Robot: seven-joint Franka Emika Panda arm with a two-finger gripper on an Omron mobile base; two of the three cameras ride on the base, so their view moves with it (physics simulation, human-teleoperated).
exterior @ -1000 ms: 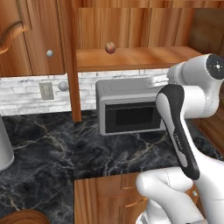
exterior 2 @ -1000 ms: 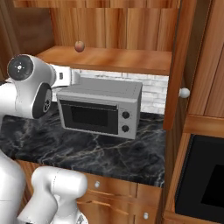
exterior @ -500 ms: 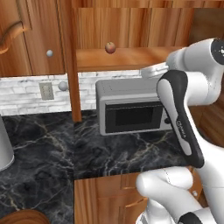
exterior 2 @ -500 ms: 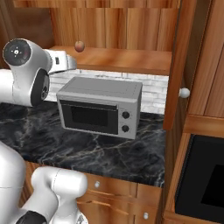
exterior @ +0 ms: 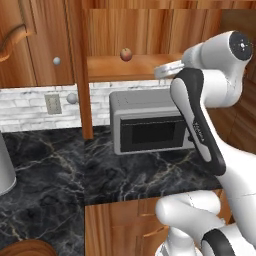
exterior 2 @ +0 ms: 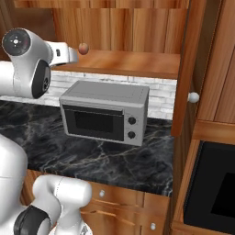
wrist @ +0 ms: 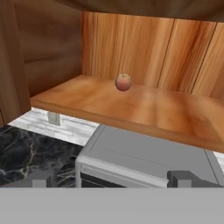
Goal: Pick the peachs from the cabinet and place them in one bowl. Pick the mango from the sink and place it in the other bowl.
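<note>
While alone on the cabinet shelf, round peach; stem end uppermost.

Cabinet is warm grained wood with a soft sheen, peach looks smooth and matte, microwave is brushed grey metal, countertop is glossy black veined marble.

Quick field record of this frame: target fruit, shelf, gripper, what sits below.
target: one peach, resting on the shelf toward the wood-panel back
cabinet: open wooden cabinet, plank shelf above the counter
gripper: gripper open, holding nothing, short of the shelf edge and facing the peach
below shelf: grey microwave on the black marble counter
contact: none between gripper and peach
second peach: not visible
</note>
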